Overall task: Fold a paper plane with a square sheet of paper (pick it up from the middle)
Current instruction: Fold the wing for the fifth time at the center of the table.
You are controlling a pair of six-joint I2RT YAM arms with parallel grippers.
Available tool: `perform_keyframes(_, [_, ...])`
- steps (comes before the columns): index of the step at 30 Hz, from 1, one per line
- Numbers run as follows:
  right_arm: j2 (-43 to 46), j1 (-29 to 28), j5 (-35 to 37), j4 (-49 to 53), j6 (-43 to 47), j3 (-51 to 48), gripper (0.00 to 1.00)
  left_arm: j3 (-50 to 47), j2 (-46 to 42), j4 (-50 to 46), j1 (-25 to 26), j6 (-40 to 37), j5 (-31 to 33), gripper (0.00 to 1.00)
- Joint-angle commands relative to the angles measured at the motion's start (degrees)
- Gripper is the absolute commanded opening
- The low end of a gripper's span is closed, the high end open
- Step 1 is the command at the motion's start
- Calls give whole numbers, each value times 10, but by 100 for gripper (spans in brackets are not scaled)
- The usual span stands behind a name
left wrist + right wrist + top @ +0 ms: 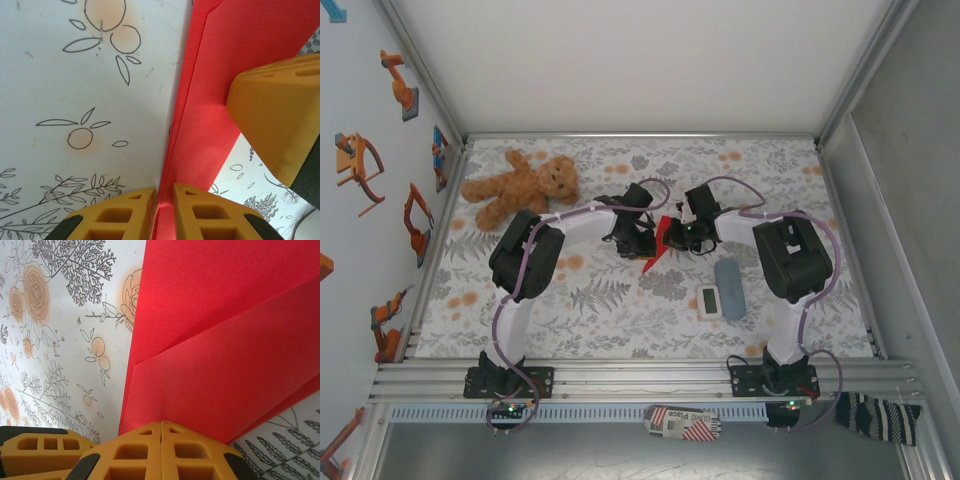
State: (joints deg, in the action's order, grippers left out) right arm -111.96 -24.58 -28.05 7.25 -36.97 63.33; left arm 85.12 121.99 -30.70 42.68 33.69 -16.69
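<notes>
Mid-table, red paper [661,243], tip near-left, axis diag.

red paper [662,238], folded in overlapping layers, narrow, pointed, creased

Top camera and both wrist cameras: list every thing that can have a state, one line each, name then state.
red paper: folded into overlapping layers, pinched by the right gripper
left gripper: slightly open at the red paper's edge
right gripper: shut on the red paper
teddy bear: lying down, not held
white timer: lying flat, display up
grey-blue block: lying flat beside the white timer
</notes>
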Motion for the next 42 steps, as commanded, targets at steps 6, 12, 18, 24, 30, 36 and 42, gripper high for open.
perform_keyframes(6, [-41, -1, 30, 37, 33, -14, 5, -33, -28, -47, -11, 3, 85, 26])
perform_keyframes(12, [-46, -1, 27, 45, 40, -8, 4, -63, -119, 13, -13, 24, 105, 32])
perform_keyframes(18, [-46, -1, 24, 46, 40, -7, 4, -89, -129, 121, -15, 49, -14, 22])
perform_keyframes(24, [-48, -1, 19, 44, 39, -4, 4, -81, -82, 179, -15, 85, -81, 14])
perform_keyframes(30, [-49, -2, 12, 43, 38, 2, 4, -80, -55, 181, -12, 83, -94, 10])
perform_keyframes(36, [-53, -1, 11, 45, 37, 3, 4, -79, -33, 180, -7, 81, -110, 10])
perform_keyframes(42, [-54, -1, 10, 46, 37, 1, 4, -88, -24, 174, -7, 76, -100, 10])
